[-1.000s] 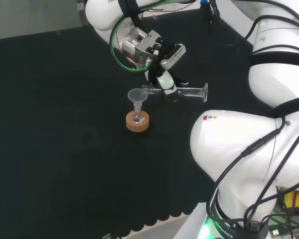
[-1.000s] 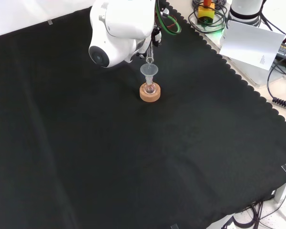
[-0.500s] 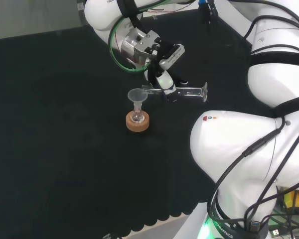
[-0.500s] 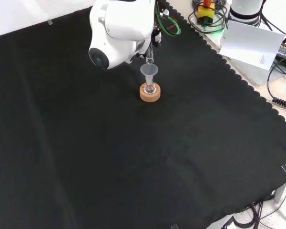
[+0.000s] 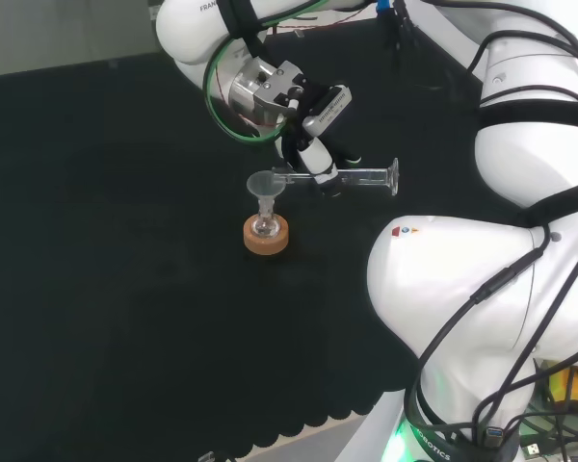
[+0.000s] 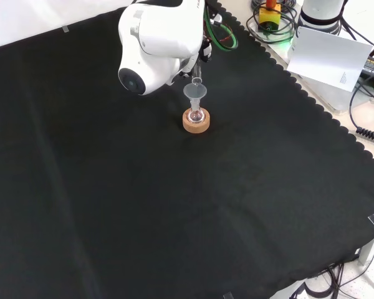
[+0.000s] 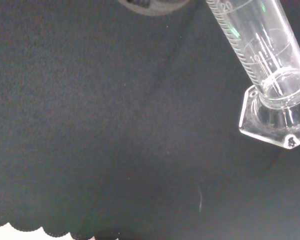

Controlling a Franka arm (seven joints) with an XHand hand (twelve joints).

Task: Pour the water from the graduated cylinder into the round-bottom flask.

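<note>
My hand [image 5: 313, 154] is shut on a clear graduated cylinder [image 5: 356, 177], held almost level above the cloth in the head view, its spout end over a clear funnel [image 5: 264, 186]. The funnel sits in the neck of a small round-bottom flask [image 5: 264, 228] on a cork ring [image 5: 266, 238]. In the front view the cylinder's mouth [image 6: 196, 79] hangs just above the funnel [image 6: 195, 93], with the flask [image 6: 195, 116] on its cork ring [image 6: 196, 122] below. The wrist view shows the cylinder [image 7: 260, 45] with its hexagonal foot [image 7: 272, 120]; no water shows near the foot.
Black cloth [image 6: 174, 205] covers the bench, with its scalloped edge along the right in the front view. Beyond that edge lie a paper sheet [image 6: 330, 53] and cables [image 6: 368, 99]. The arm's white link [image 6: 156, 43] stands just behind the funnel.
The arm's link and hand have shifted slightly, and the cylinder has moved a touch with them. The funnel, flask and cork ring have stayed in place.
</note>
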